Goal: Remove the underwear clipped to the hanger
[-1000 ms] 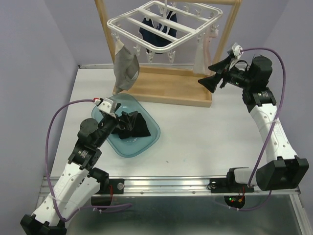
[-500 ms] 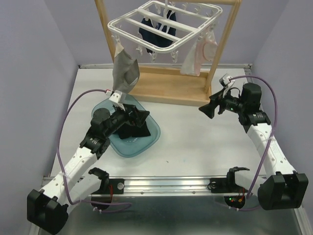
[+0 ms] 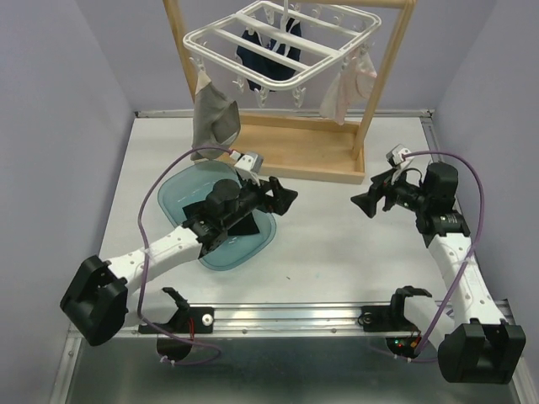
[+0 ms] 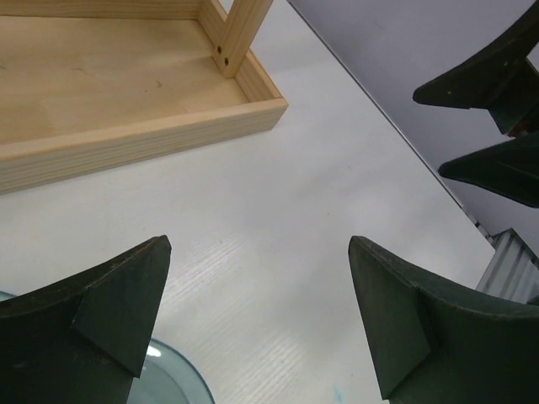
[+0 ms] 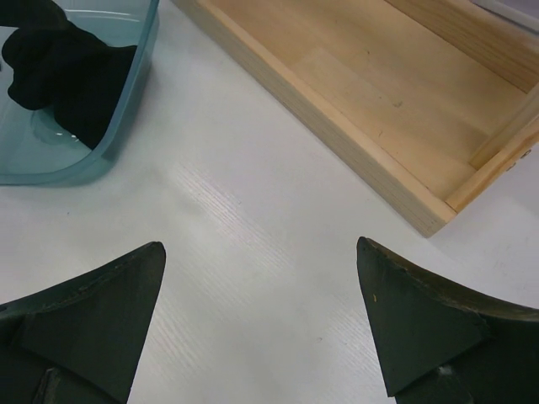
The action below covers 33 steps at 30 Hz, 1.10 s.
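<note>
The white plastic hanger (image 3: 278,42) hangs from the wooden stand at the back. Grey underwear (image 3: 215,122) hangs from its left corner, navy underwear (image 3: 269,55) under its middle, pale pink-white underwear (image 3: 344,93) at its right. Black underwear (image 3: 240,223) lies in the teal tub (image 3: 181,189), and shows in the right wrist view (image 5: 63,76). My left gripper (image 3: 286,198) is open and empty over the table right of the tub. My right gripper (image 3: 366,204) is open and empty over the table, in front of the stand's right end.
The wooden stand's base tray (image 3: 303,156) lies across the back of the table, with upright posts (image 3: 383,76). It shows in both wrist views (image 4: 126,93) (image 5: 379,93). The right gripper's fingers (image 4: 488,118) appear in the left wrist view.
My left gripper has swung right, away from above the tub, leaving the black underwear there. My right gripper has come down from the pale underwear, which swung, and now sits well above the table.
</note>
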Tool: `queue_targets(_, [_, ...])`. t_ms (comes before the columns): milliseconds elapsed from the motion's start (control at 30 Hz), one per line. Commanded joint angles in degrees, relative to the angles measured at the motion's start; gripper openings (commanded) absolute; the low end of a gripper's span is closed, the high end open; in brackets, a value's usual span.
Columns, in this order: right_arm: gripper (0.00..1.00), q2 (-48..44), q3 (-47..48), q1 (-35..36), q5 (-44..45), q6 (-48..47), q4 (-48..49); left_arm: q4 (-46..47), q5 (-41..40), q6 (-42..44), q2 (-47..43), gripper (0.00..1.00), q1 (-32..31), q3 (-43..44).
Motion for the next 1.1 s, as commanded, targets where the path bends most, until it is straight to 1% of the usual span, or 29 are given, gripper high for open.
queue_targets(0, [1.00,-2.1,-0.4,-0.8,0.0,-0.7,3.1,8.5,-3.3,-0.5,4.7,0.97,-1.3,6.7])
queue_targets(100, [1.00,-2.8,-0.6,-1.0,0.4,-0.7,3.4,9.8,-3.7,-0.3,9.6,0.97,-1.9,10.0])
queue_targets(300, [1.00,-2.7,-0.7,-1.4,0.5,-0.4,3.6,12.0,-5.0,-0.9,19.8,0.97,-2.7,20.0])
queue_targets(400, [1.00,-3.1,-0.8,-1.6,0.6,-0.4,3.8,12.5,-5.1,-1.5,26.3,0.97,-2.9,24.7])
queue_targets(433, [1.00,-3.2,-0.7,-1.6,0.7,-0.4,3.8,12.6,-5.1,-1.5,26.3,0.97,-3.0,26.1])
queue_targets(533, [1.00,-3.6,-0.7,-1.7,0.5,-0.4,4.0,12.6,-5.5,-1.1,31.4,0.96,-3.4,31.3])
queue_targets(600, [1.00,-3.8,-0.9,-1.8,0.5,-0.4,3.9,12.9,-8.0,-1.2,34.9,0.96,-3.4,33.7])
queue_targets(667, [1.00,-3.9,-0.7,-2.0,0.4,-0.3,4.1,13.6,-10.2,-1.1,38.4,0.96,-3.5,38.2])
queue_targets(700, [1.00,-3.9,-0.8,-2.1,0.3,-0.2,4.0,14.0,-10.7,-1.1,39.6,0.96,-3.5,38.2])
queue_targets(800, [1.00,-4.0,-0.7,-2.3,0.3,-0.2,4.0,14.6,-13.6,-0.2,44.6,0.96,-3.6,43.2])
queue_targets(833, [1.00,-4.1,-0.9,-2.4,0.3,-0.2,4.1,14.5,-14.7,0.7,47.0,0.96,-3.7,46.2])
queue_targets(1067, [1.00,-4.3,-0.9,-3.1,0.6,-0.1,4.1,11.7,-16.9,1.8,56.4,0.96,-3.7,59.1])
